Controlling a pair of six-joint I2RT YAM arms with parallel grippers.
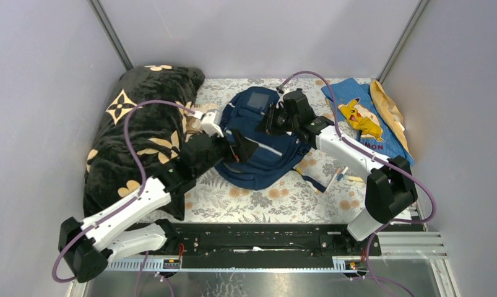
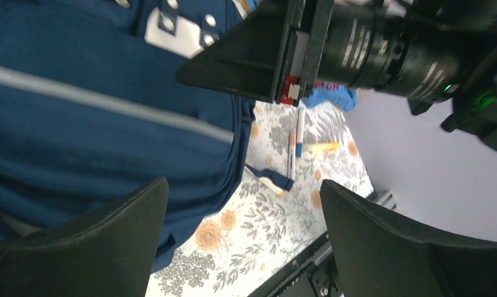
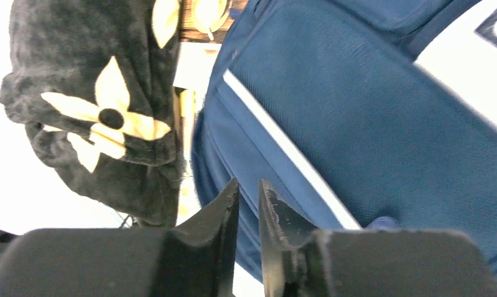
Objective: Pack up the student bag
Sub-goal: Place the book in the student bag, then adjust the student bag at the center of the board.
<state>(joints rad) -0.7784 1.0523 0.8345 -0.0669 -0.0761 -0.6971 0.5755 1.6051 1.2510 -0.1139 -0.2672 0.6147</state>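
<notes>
Item: student bag (image 1: 261, 148), navy, lying flat just beside the black blanket (image 1: 140, 136). Soft, limp, probably light; best pinched at a zip edge or strap. Left gripper (image 2: 243, 184) spread wide above it; right gripper (image 3: 249, 185) barely parted, empty.

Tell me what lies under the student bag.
The student bag lies on the floral table cover, which shows along its near and right edges. A dark strap trails out at its near right corner. Whatever sits directly beneath the bag is covered and cannot be seen.
</notes>
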